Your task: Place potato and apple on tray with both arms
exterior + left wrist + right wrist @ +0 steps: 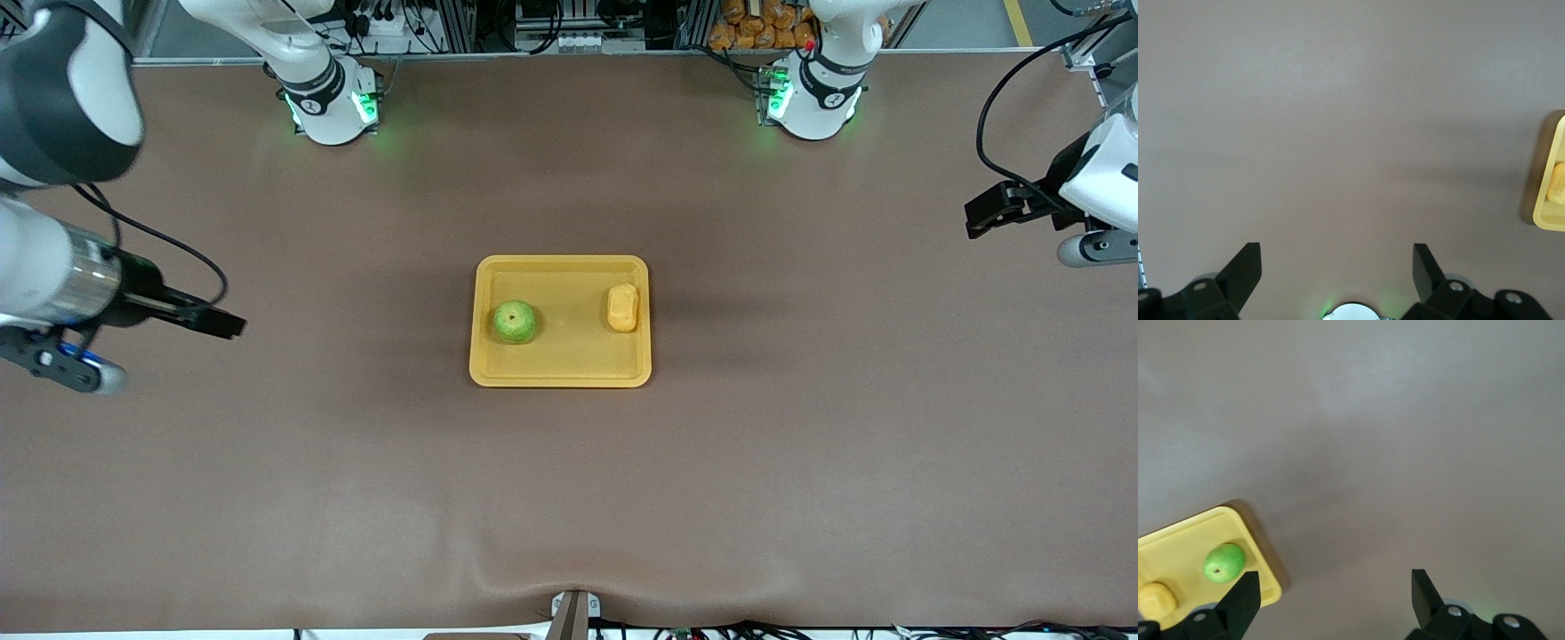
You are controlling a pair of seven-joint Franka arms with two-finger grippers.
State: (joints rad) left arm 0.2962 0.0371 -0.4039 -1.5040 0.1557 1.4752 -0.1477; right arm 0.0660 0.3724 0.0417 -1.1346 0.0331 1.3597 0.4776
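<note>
On shallow yellow plastic tray (pixel 560 364): round green apple (pixel 515 321), bumpy yellow-orange potato (pixel 622 308). Over bare table ends: left gripper (pixel 1337 267), right gripper (pixel 1335 593), both open, empty.

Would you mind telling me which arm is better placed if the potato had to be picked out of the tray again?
Left, probably. The potato lies at the tray's end toward the left arm, beside the apple. Both the left gripper and right gripper hang open over bare table.

tray (pixel 1546 200) and potato (pixel 1557 183) cut off at the left wrist view's edge
</note>
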